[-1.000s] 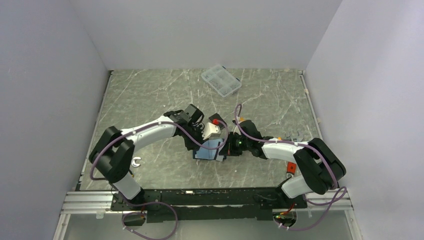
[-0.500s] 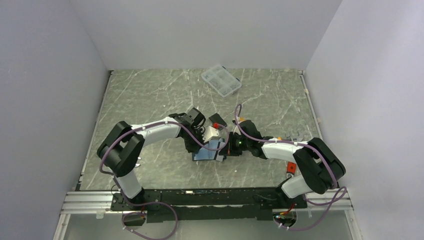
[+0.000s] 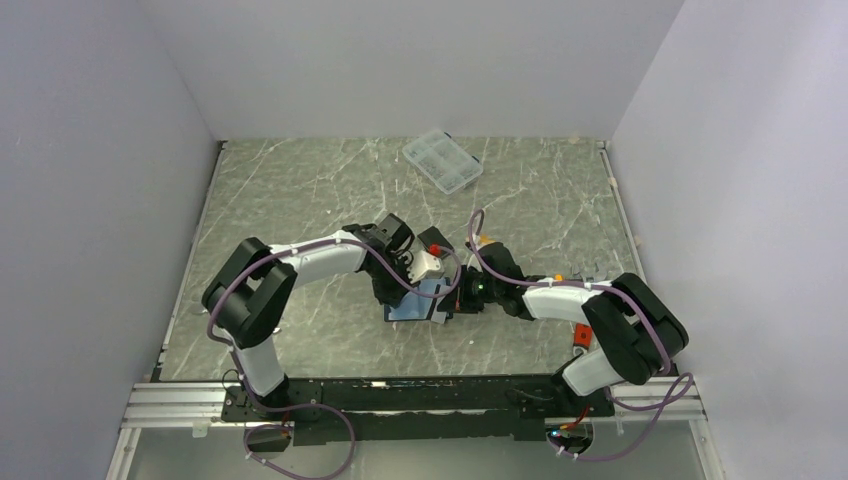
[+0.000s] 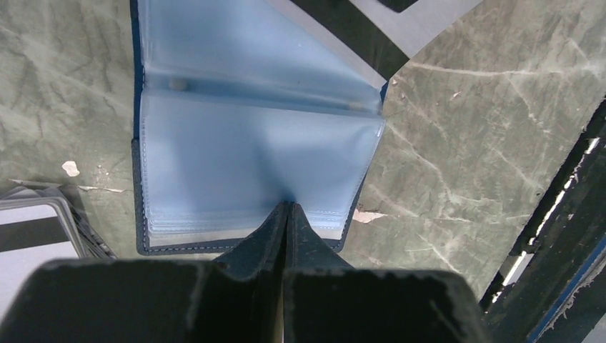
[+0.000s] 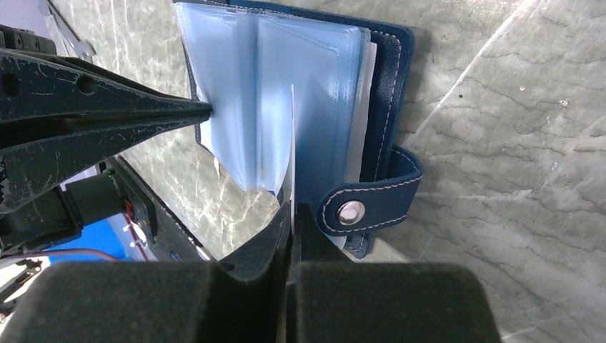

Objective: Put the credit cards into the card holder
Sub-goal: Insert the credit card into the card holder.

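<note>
Left wrist view: my left claw (image 4: 286,209) is pinched shut on a sleeve of the open holder (image 4: 243,150), mid-width on the table (image 3: 300,190) toward its near edge, while my right claw (image 5: 293,207) clamps a card (image 5: 291,128) edge-on against the sleeves.

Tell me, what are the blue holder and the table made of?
Holder: cover looks like navy leather or imitation, matte with pale stitching and a shiny metal snap; the sleeves look like frosted, see-through plastic. Table: grey-green veined, marble-like, perhaps only printed.
</note>
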You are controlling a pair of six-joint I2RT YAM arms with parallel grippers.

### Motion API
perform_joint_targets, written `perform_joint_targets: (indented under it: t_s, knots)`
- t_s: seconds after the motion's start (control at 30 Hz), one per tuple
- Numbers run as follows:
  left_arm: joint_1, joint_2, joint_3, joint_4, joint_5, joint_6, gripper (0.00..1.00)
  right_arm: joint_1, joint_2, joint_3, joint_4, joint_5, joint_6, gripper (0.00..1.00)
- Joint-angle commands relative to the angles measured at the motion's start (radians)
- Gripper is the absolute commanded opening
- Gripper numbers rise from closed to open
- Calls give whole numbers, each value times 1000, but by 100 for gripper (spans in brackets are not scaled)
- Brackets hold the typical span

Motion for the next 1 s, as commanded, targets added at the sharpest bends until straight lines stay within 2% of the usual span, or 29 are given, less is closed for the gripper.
perform_joint_targets:
  t_s: [0.0, 0.47, 0.63, 0.77, 0.97]
  knots:
    - [-10, 32, 27, 27, 62, -5, 5, 4, 23, -23, -11, 23, -11, 0]
    - [-26, 93, 101, -2, 107, -23, 4, 3, -36, -17, -64, 31, -26, 0]
    - [-24, 96, 106, -4, 132, -30, 3, 0, -117, 12, -144, 50, -45, 0]
    - [-16, 96, 99, -3, 144, -31, 3, -17, -210, 43, -253, 127, -86, 0]
    - [-8, 92, 93, -5, 149, -30, 3, -56, -162, 62, -253, 112, -125, 0]
